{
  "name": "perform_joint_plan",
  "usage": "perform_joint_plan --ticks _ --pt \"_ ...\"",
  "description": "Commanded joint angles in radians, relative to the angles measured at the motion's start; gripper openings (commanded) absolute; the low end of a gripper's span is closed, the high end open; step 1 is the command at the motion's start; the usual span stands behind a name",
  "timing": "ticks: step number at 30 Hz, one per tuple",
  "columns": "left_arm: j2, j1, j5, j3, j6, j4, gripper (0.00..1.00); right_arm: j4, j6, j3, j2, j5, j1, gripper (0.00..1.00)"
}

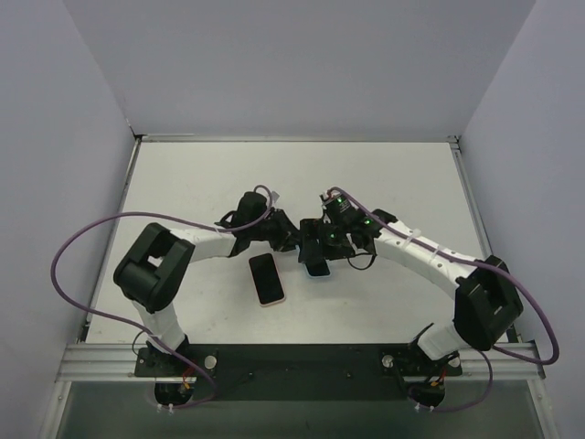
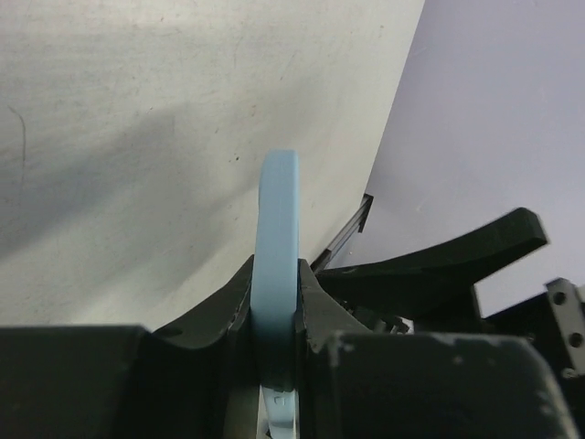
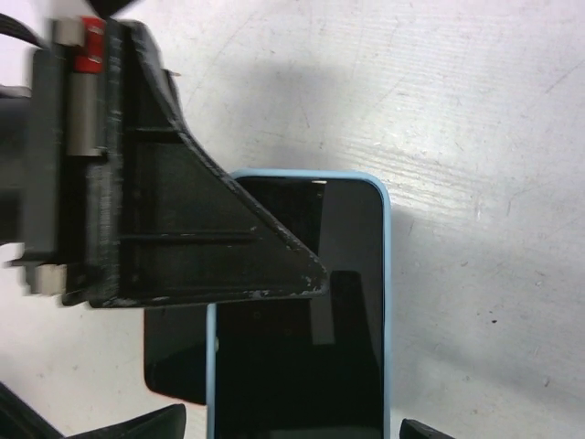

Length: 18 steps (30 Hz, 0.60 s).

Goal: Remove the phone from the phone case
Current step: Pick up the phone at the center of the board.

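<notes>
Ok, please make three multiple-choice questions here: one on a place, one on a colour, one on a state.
1. On the table, the pale-rimmed phone lies: A near the middle; B at the far edge; C at the left edge.
2. The case is: A red; B light blue; C green.
3. The left gripper is: A wide open; B out of view; C shut on the case.
1 A: the top view shows it there. 2 B: both wrist views show its blue rim. 3 C: its fingers press both sides of the rim.
</notes>
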<state>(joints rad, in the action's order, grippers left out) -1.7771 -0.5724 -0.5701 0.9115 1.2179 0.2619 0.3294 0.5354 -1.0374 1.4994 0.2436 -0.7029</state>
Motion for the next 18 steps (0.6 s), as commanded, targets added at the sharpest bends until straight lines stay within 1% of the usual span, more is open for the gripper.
perform_joint_plan --ticks 1,2,3,4,6,7,8,9,10,11,12,14,15,16,18 --pt "0.021 0.014 -0.043 -0.025 0.023 0.112 0.00 -0.006 -0.047 0.019 -0.140 -0.020 0.035 0.94" --pt "0.042 0.029 -0.050 -0.040 0.025 0.132 0.00 -0.004 -0.060 0.025 -0.193 -0.014 0.057 0.95" --pt "0.051 0.038 -0.053 -0.049 0.029 0.144 0.00 -0.006 -0.063 0.043 -0.220 -0.003 0.104 0.95" --pt "0.062 0.049 -0.060 -0.059 0.038 0.167 0.00 -0.007 -0.063 0.051 -0.246 0.034 0.135 0.96" --pt "0.087 0.069 -0.086 -0.100 0.098 0.296 0.00 -0.015 -0.049 0.072 -0.309 0.078 0.207 0.96" --pt "0.102 0.074 -0.093 -0.115 0.127 0.354 0.00 -0.033 -0.040 0.095 -0.326 0.100 0.220 0.96" --pt "0.107 0.081 -0.102 -0.134 0.188 0.476 0.00 -0.045 -0.028 0.109 -0.356 0.141 0.230 0.95" --pt "0.110 0.085 -0.102 -0.158 0.218 0.540 0.00 -0.065 0.009 0.125 -0.367 0.170 0.243 0.95" --pt "0.111 0.088 -0.108 -0.170 0.245 0.603 0.00 -0.113 0.033 0.158 -0.378 0.195 0.258 0.92" --pt "0.107 0.091 -0.111 -0.178 0.299 0.716 0.00 -0.142 0.060 0.174 -0.393 0.251 0.263 0.91" --pt "0.104 0.094 -0.112 -0.189 0.322 0.771 0.00 -0.174 0.111 0.189 -0.399 0.273 0.269 0.90" --pt "0.096 0.097 -0.116 -0.194 0.373 0.883 0.00 -0.272 0.164 0.229 -0.412 0.319 0.276 0.87" --pt "0.091 0.097 -0.114 -0.195 0.382 0.911 0.00 -0.306 0.194 0.243 -0.413 0.359 0.275 0.86" --pt "0.090 0.098 -0.114 -0.195 0.387 0.928 0.00 -0.385 0.243 0.255 -0.413 0.378 0.278 0.84" --pt "0.091 0.098 -0.103 -0.197 0.396 0.962 0.00 -0.446 0.291 0.283 -0.407 0.419 0.276 0.81"
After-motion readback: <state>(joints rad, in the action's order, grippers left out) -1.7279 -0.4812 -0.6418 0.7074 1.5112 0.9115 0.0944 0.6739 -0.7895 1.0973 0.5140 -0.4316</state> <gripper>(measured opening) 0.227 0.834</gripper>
